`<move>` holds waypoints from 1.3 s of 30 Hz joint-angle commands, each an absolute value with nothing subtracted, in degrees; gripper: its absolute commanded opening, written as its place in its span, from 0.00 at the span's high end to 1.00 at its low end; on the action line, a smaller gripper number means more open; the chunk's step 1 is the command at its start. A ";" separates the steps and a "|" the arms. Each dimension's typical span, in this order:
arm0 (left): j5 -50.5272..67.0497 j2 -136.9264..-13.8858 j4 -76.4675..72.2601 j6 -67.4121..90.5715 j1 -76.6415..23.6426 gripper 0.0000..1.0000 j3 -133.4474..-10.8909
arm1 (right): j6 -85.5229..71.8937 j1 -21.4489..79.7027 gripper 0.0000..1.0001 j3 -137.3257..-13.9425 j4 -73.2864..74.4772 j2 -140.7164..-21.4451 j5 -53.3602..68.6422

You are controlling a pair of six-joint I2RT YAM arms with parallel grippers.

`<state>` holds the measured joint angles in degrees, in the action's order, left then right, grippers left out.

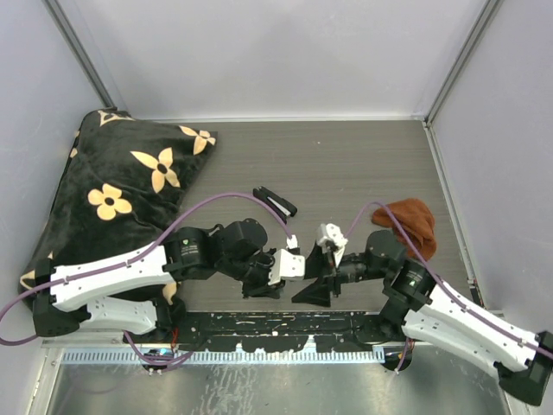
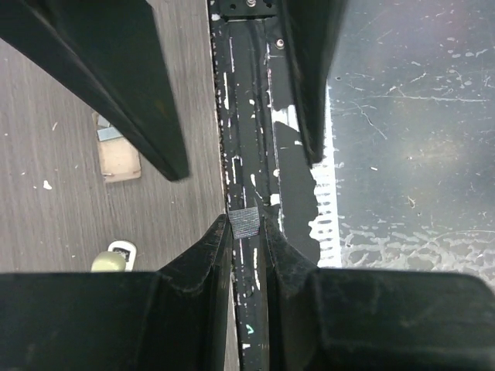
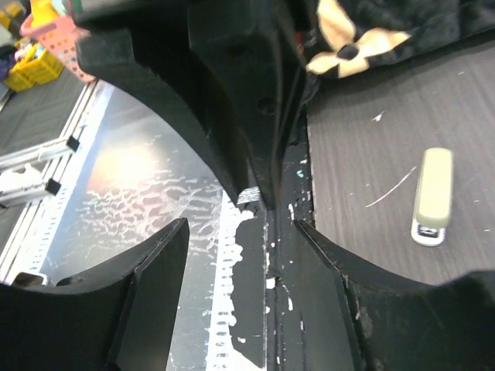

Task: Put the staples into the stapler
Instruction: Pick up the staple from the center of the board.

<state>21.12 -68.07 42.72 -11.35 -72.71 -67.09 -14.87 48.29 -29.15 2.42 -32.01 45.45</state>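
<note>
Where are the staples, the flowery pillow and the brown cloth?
staples [image 2: 246,222], left wrist view, middle of the grey strip
flowery pillow [image 1: 104,156], top view, black fabric between flowers
brown cloth [image 1: 410,223], top view, middle of the bunch

Left pincer near right pincer, flowered cushion

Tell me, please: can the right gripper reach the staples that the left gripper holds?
Probably yes. The right gripper is open and close to the staples, which the left gripper pinches at its tips, and nothing seems to stand between them.
</note>
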 commanded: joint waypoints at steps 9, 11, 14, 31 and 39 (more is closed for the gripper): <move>20.32 -64.61 40.80 -13.32 -73.16 1.00 -66.99 | -2.27 59.39 0.32 -32.25 0.25 -35.77 28.54; 20.53 -64.64 40.70 -13.31 -73.19 1.00 -66.99 | -2.02 59.38 0.34 -32.02 0.00 -34.59 27.49; 20.85 -65.18 41.07 -13.27 -73.21 1.00 -67.37 | -2.17 59.33 0.40 -31.70 -0.83 -33.56 27.55; 21.10 -66.09 41.75 -12.66 -73.30 1.00 -68.29 | -3.61 60.41 0.44 -31.73 -3.37 -33.92 31.29; 21.23 -66.02 41.48 -12.48 -73.31 1.00 -68.38 | -4.13 61.37 0.48 -31.63 -3.50 -34.72 31.07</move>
